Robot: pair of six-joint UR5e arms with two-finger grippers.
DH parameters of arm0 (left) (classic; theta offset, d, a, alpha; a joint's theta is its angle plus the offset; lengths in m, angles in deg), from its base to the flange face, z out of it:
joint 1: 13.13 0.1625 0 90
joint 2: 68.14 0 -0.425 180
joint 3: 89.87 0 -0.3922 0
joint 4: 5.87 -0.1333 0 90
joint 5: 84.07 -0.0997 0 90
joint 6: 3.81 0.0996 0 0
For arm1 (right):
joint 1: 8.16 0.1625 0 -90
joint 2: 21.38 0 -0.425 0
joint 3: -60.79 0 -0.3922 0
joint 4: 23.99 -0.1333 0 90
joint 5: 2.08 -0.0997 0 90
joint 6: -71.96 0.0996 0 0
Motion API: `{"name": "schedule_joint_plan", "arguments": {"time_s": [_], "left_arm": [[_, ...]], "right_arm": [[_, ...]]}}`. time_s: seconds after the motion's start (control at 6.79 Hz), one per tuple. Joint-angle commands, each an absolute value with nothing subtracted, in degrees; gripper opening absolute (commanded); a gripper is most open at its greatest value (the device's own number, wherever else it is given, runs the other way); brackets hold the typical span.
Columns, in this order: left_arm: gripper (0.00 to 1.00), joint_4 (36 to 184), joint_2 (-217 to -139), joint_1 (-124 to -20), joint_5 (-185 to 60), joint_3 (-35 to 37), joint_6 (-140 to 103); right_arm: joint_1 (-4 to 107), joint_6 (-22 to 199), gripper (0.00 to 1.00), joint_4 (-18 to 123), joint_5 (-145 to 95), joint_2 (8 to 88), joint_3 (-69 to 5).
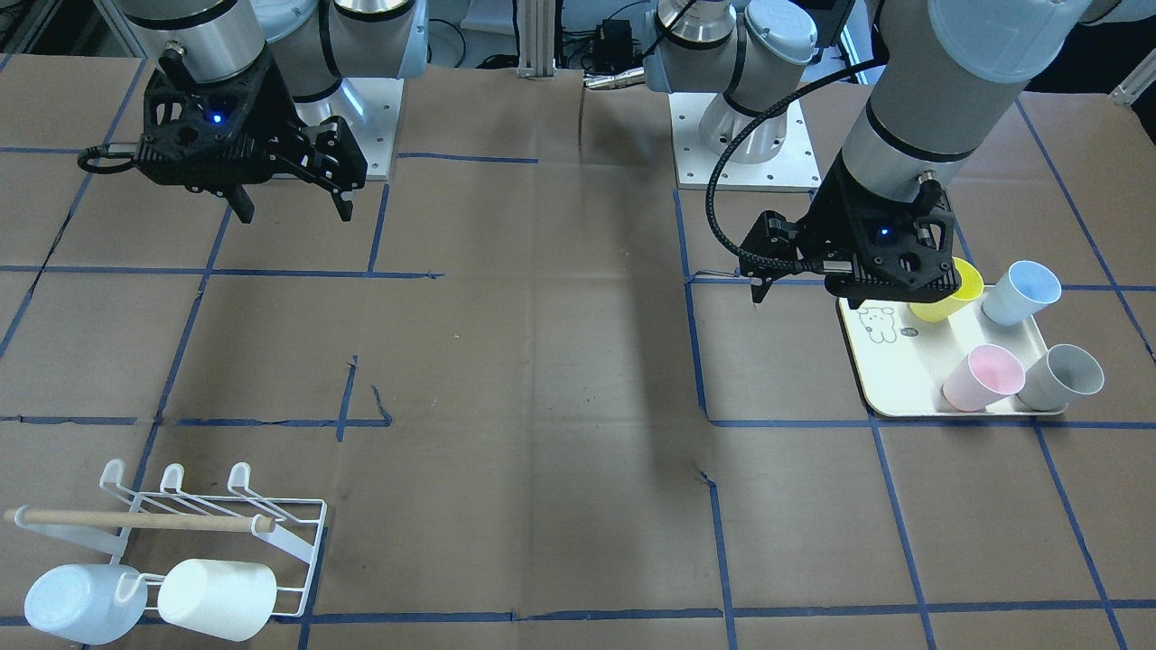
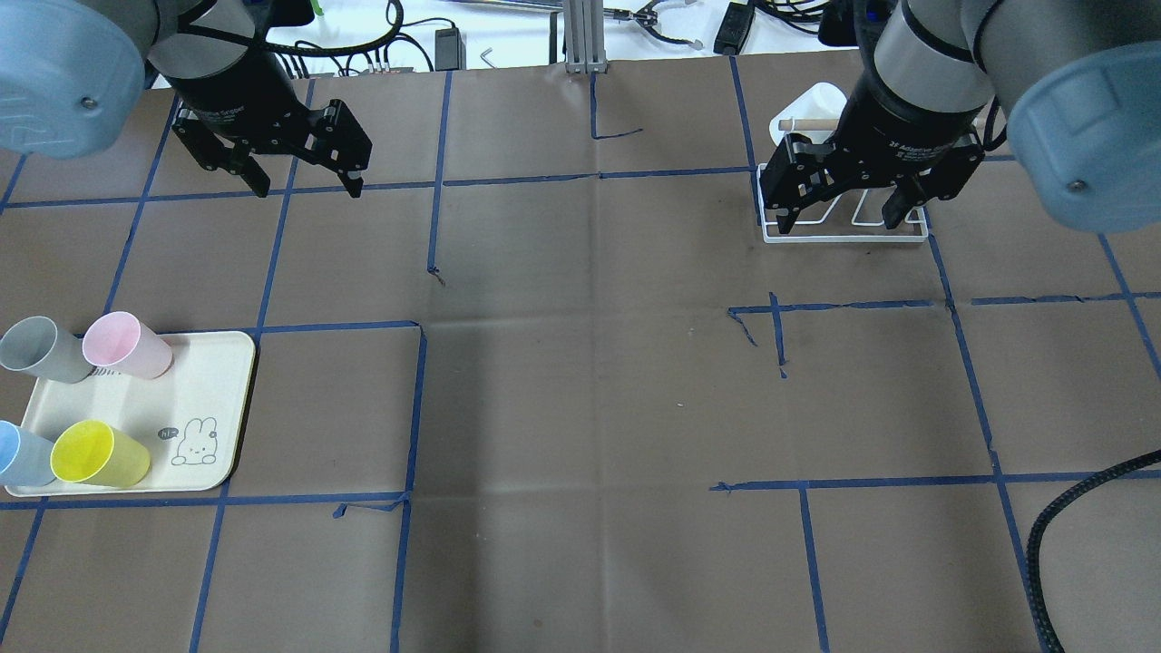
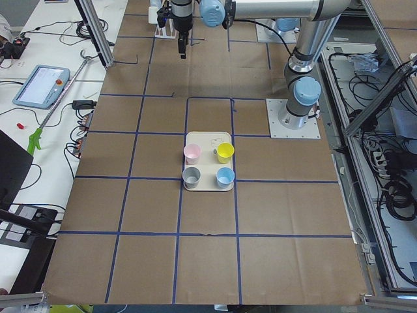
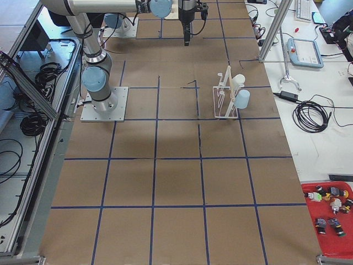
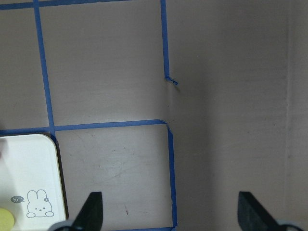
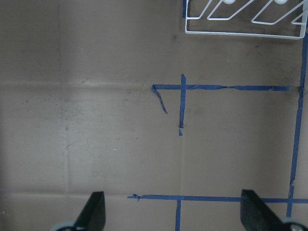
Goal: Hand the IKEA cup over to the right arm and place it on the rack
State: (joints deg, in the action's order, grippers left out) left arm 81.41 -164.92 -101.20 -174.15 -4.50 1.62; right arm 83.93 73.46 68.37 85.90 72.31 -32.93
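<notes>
Both grippers hang in the air w/ nothing in them. Left gripper (image 2: 308, 181): fingers wide apart; its wrist cam shows only brown paper (image 1: 542, 361) and blue tape between the two tips. It's above the table by the cream tray (image 2: 218, 381), touching no cup. Right gripper (image 2: 839, 218): fingers also spread and empty, up over bare table, short of the rack (image 4: 223, 101). The body reads "2F Adaptive Gripper" in white.

No cup has been picked. Four stand upright on the tray, mouths up: yellow cup (image 2: 98, 455) and blue cup (image 2: 23, 456) in one row, pink cup (image 2: 127, 345) and grey cup (image 2: 41, 351) in the other. I can't make out any brand mark on them at this res. The tray has a bunny drawing (image 2: 198, 443) w/ a small dark bubble reading "hi~".

The rack sits at the far corner on the robot's right, wooden dowel (image 1: 135, 520) across it. Two cups lie sideways on the outer prongs: a white cup (image 1: 217, 598) and a pale bluish cup (image 1: 77, 603); the inner row of prongs is bare
</notes>
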Motion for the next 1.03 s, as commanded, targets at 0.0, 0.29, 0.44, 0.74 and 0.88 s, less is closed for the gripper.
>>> {"name": "schedule_joint_plan", "arguments": {"time_s": [0.0, 0.29, 0.44, 0.74, 0.88], "left_arm": [[1.0, 81.4, -164.99, -101.2, -174.16, -4.53, 1.55], [1.0, 81.4, -164.99, -101.2, -174.16, -4.53, 1.55], [1.0, 81.4, -164.99, -101.2, -174.16, -4.44, 1.55], [1.0, 81.4, -164.9, -101.2, -174.16, -4.44, 1.55], [1.0, 81.4, -164.9, -101.2, -174.16, -4.53, 1.55]], "right_arm": [[84.03, 75.21, 1.0, 67.68, 86.25, 72.75, -33.78], [83.86, 74.95, 1.0, 67.59, 86.25, 72.48, -33.69], [83.86, 74.77, 1.0, 67.5, 86.25, 72.48, -33.78], [83.68, 74.68, 1.0, 67.59, 86.25, 72.39, -33.78], [83.68, 74.6, 1.0, 67.5, 86.25, 72.48, -33.78]]}}
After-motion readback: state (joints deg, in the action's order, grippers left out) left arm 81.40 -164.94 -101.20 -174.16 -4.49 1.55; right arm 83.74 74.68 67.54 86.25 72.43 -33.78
